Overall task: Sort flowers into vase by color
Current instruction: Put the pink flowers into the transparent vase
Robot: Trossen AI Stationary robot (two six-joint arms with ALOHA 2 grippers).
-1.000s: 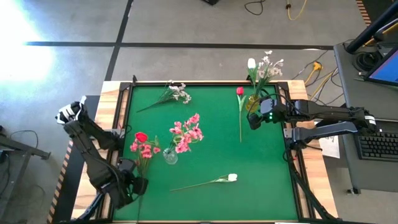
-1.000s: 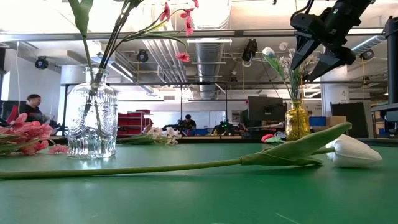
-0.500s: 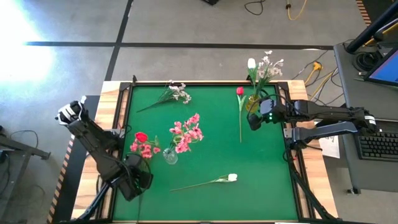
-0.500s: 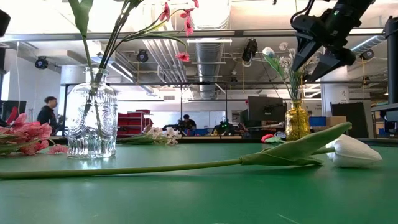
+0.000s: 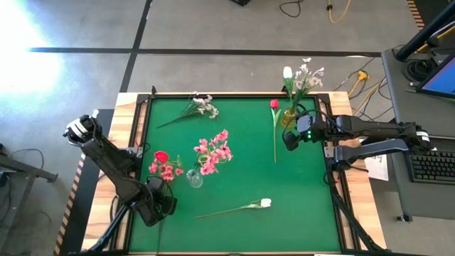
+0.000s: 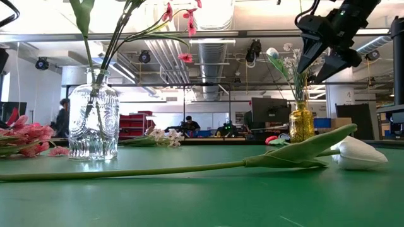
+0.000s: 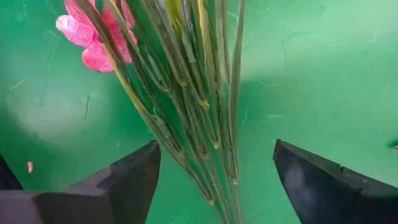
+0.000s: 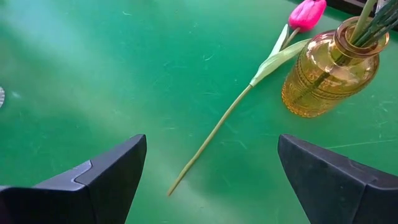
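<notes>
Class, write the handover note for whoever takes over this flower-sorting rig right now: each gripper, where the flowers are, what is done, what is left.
Left gripper: open, over the stems of the pink and red bunch lying near the table's left edge.
Right gripper: open, empty, raised beside the amber vase.
Done: pink sprays in the clear vase; white flowers in the amber vase.
Left on the mat: that bunch, the pink tulip, the white tulip and the white spray.
</notes>
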